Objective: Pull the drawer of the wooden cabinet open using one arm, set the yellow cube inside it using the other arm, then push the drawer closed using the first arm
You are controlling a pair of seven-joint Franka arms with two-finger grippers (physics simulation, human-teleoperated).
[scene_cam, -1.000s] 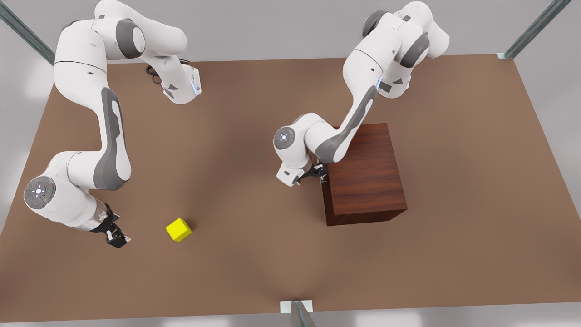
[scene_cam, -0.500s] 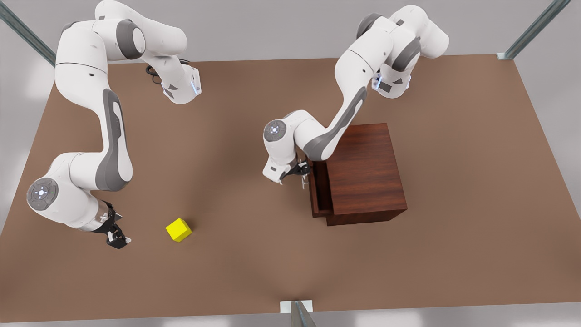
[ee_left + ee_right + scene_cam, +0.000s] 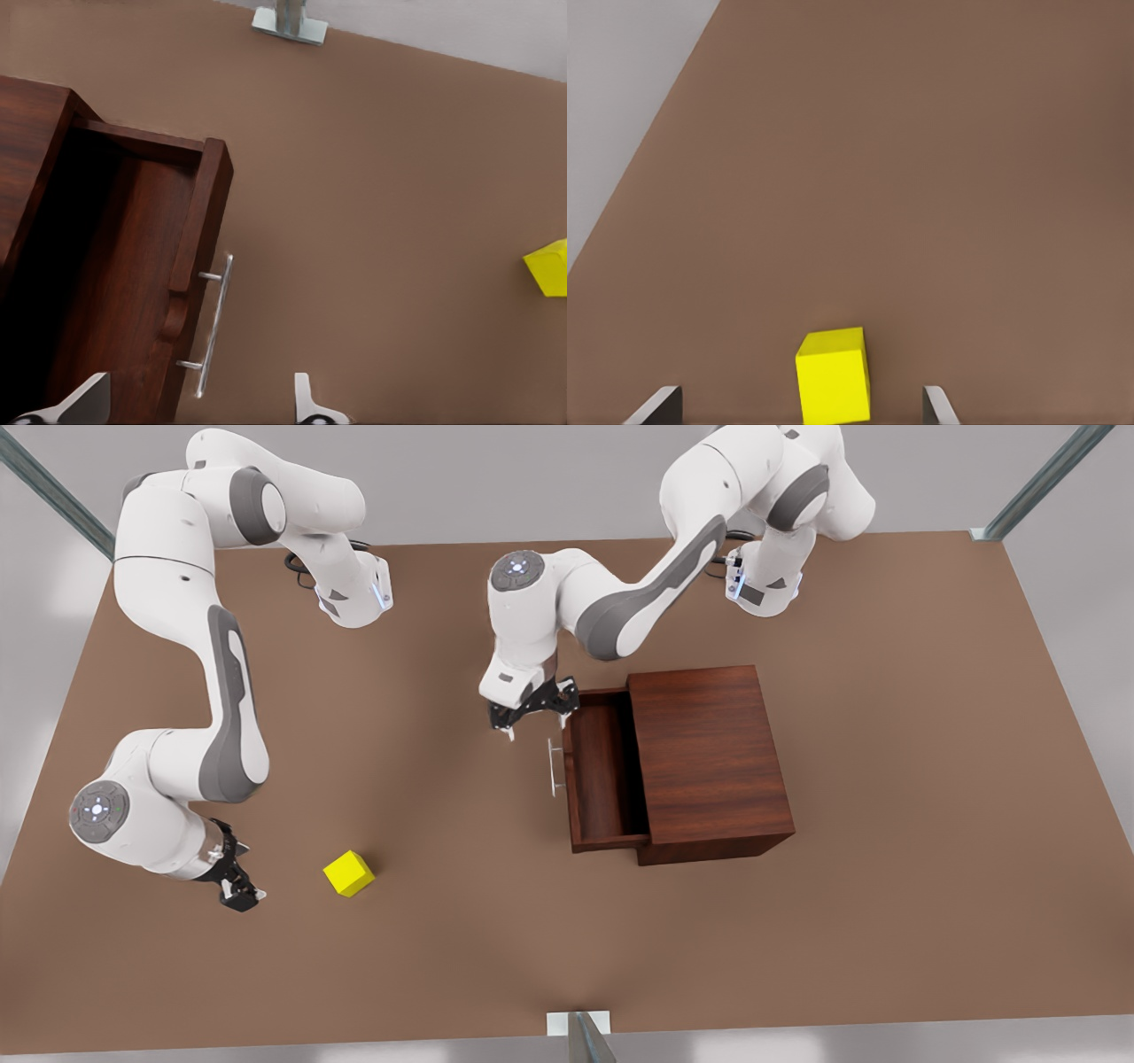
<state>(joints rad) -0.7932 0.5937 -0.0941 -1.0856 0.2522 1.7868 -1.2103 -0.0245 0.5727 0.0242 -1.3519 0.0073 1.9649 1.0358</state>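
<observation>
The wooden cabinet (image 3: 709, 753) stands right of the table's middle in the front view. Its drawer (image 3: 602, 766) is pulled out toward the front view's left, with nothing inside it. The silver bar handle (image 3: 553, 767) is free. My left gripper (image 3: 528, 710) hangs open just behind and to the left of the drawer's front corner, apart from the handle (image 3: 213, 326). The yellow cube (image 3: 348, 872) rests on the table at the front left. My right gripper (image 3: 239, 889) is open a short way left of the cube (image 3: 833, 375), not touching it.
The brown table (image 3: 886, 921) has open room between the cube and the drawer. Both arm bases (image 3: 354, 593) sit at the far edge. A metal post bracket (image 3: 578, 1026) stands at the near edge.
The drawer slid out from shut to wide open toward the front view's left. My left gripper let go of the handle and drew back and away. My right gripper edged slightly toward the cube.
</observation>
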